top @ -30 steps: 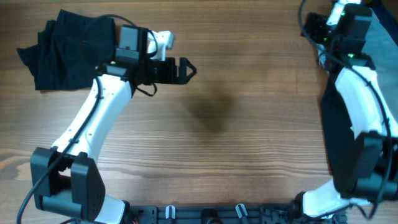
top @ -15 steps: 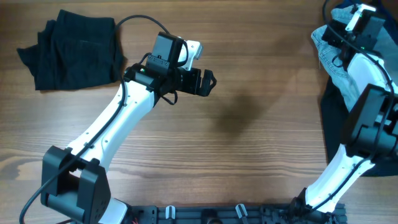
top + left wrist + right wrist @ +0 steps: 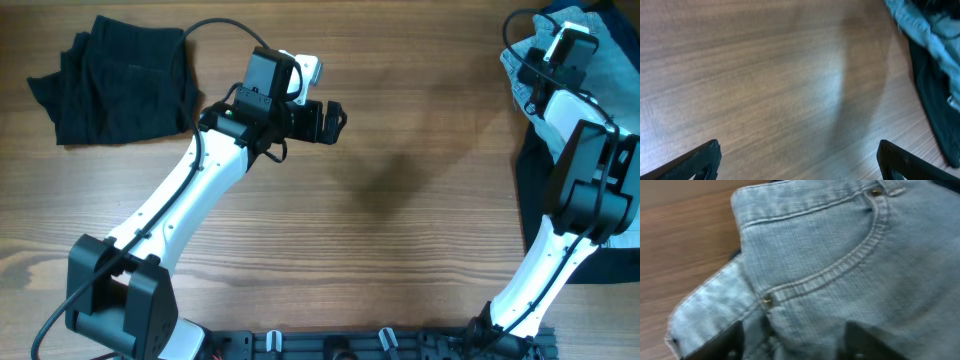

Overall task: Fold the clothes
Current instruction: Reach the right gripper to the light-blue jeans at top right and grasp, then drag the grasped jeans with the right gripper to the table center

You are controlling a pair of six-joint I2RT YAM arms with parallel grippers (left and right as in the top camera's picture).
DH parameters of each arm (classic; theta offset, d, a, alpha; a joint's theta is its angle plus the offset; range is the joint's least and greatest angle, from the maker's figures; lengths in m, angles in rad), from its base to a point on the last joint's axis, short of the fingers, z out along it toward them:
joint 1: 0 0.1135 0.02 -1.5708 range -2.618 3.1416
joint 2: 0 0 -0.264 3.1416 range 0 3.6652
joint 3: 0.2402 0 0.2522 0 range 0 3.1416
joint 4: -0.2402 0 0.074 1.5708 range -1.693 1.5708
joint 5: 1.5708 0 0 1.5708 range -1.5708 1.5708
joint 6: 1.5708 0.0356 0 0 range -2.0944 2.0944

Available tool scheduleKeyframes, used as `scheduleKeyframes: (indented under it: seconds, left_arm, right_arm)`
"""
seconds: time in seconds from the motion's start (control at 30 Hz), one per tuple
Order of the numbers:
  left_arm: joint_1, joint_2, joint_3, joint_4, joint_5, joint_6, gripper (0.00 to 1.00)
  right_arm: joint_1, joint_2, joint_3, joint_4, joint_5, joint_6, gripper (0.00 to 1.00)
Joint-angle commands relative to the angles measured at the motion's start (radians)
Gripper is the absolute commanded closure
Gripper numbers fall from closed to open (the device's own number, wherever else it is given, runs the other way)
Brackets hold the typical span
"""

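The light-blue denim shorts point(image 3: 528, 82) lie crumpled at the table's far right edge, with a stitched pocket and rivets filling the right wrist view point(image 3: 840, 265). My right gripper point(image 3: 795, 342) is closing, its fingers coming together on the denim; from overhead it sits at the top right point(image 3: 562, 42). My left gripper point(image 3: 335, 118) is open and empty above bare table at centre-left; its fingertips frame bare wood in the left wrist view point(image 3: 800, 160). The shorts' edge shows at the top right of that view point(image 3: 925, 30).
A folded black garment point(image 3: 115, 80) lies at the far left. A dark navy garment point(image 3: 600, 230) lies along the right edge under the right arm, also visible in the left wrist view point(image 3: 935, 100). The wooden table point(image 3: 400, 230) spans the middle.
My left arm swung right from beside the black garment toward the table's centre. My right arm shifted onto the denim shorts, which now show at the top right.
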Motion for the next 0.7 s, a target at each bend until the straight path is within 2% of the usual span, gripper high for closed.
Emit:
scheduleKeyframes:
  seconds: [0.0,0.07,0.17,0.5,0.67]
  left_arm:
    - [-0.003,0.001,0.021,0.025,-0.01,-0.032,0.0]
    - [-0.003,0.001,0.021,0.029,-0.014,-0.032,0.0]
    - [-0.003,0.001,0.021,0.031,-0.058,-0.032,0.0]
    - [-0.003,0.001,0.021,0.058,-0.062,-0.032,0.01]
    - [-0.003,0.001,0.021,0.171,-0.057,-0.032,0.0]
  right_arm:
    - [-0.015,0.034,0.016,-0.023,0.136,0.003,0.75]
    - [-0.015,0.011,0.016,-0.047,0.142,0.003,0.88]
    - [-0.015,-0.078,0.017,-0.082,0.138,0.029,0.96]
    - [-0.008,-0.395,0.017,-0.197,-0.114,0.025,0.96]
    - [0.072,-0.516,0.017,-0.282,-0.224,-0.031,0.96]
